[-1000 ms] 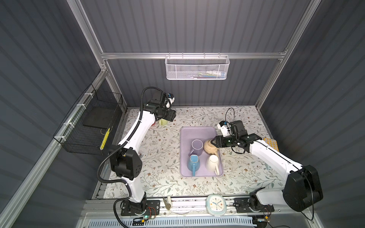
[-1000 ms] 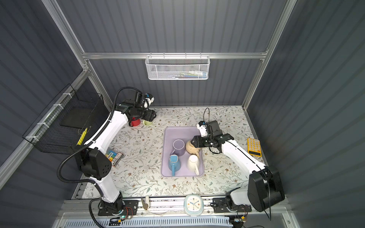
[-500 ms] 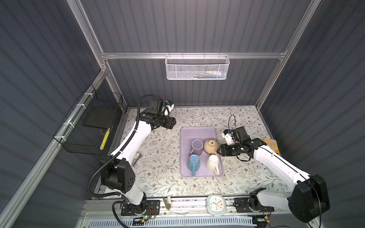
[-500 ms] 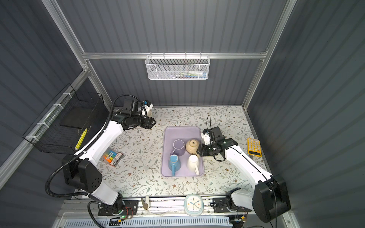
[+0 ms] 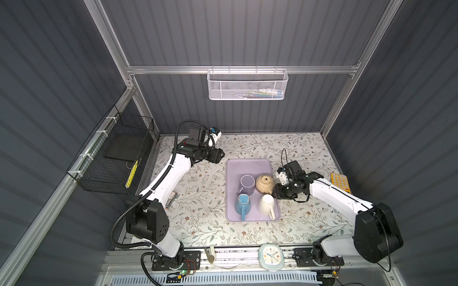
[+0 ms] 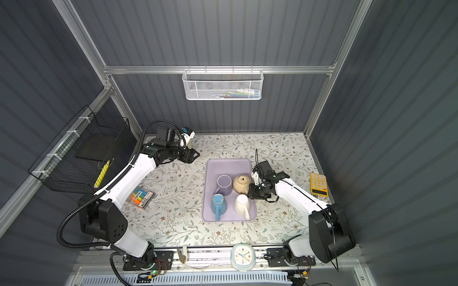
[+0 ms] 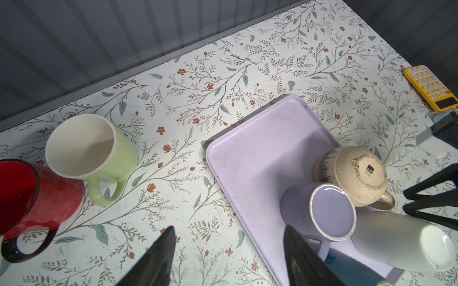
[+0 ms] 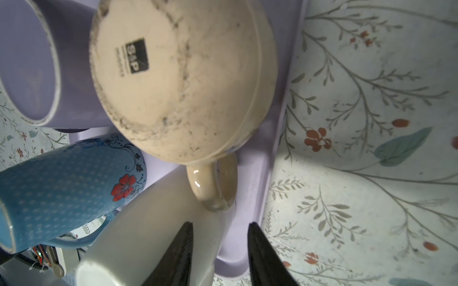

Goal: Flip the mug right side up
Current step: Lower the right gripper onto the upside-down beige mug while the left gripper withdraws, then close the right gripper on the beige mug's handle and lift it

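Light comes from overhead and pools brightly on the table (image 5: 198, 210), while the ribbed walls (image 5: 247, 37) stay dim. Both top views are sharp, though their straight frame lines splay outward at the edges. In the right wrist view the beige mug (image 8: 183, 81) is soft and close to the lens, with a shadow across the table beside it. In the left wrist view a small glint sits on the white mug (image 7: 396, 237).

Glossy-glazed beige mug (image 8: 183, 94) — scuffed, matt base, smooth matt lilac tray (image 7: 252, 153)
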